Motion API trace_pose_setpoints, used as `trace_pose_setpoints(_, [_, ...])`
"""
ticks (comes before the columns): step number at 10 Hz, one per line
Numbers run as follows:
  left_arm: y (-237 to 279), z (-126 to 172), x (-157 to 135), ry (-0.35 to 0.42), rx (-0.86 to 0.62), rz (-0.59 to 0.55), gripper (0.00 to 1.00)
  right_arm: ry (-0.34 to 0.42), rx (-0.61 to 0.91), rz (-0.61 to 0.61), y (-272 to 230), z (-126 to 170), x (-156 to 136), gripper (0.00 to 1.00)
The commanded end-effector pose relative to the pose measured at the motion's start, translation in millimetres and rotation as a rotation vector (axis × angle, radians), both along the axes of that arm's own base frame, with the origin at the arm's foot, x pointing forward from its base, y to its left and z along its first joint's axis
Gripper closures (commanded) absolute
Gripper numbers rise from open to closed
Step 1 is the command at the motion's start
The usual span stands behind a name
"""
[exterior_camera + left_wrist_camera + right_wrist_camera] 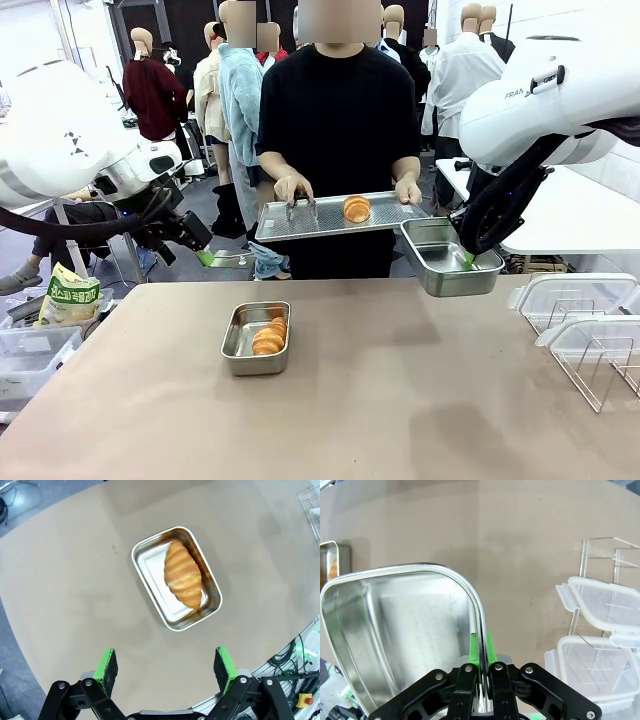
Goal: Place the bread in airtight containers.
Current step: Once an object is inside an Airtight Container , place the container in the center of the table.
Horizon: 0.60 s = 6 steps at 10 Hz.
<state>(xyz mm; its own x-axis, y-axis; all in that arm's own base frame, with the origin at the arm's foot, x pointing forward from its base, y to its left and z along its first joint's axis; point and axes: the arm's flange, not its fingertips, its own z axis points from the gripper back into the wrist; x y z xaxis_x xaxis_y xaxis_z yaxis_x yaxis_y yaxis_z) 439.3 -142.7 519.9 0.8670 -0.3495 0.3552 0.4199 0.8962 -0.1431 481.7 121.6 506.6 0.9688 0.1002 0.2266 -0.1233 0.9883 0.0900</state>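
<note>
Croissant (pixel 268 337): lying in steel pan (pixel 233 352), frame centre. Second croissant (pixel 357 208): sitting on tray (pixel 300 224), upper centre. Right gripper (pixel 481 647): pinching wall of empty pan (pixel 395 615). Left gripper (pixel 167 665): hanging spread.

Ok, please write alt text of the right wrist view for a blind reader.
The right gripper is shut on the rim of an empty steel pan, held above the brown table. Clear plastic lids stand in a wire rack at the right.
</note>
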Motion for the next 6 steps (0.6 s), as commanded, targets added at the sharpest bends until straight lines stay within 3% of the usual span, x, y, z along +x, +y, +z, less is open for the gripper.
trace_pose_setpoints(1, [-1.7, -1.0, 6.0, 0.004, -0.001, 0.0, 0.0, -0.003, 0.002, -0.003, 0.3, 1.8, 0.4, 1.0])
trace_pose_setpoints(6, [-1.7, -1.0, 6.0, 0.004, -0.001, 0.0, 0.0, -0.003, 0.002, -0.003, 0.3, 1.8, 0.4, 1.0])
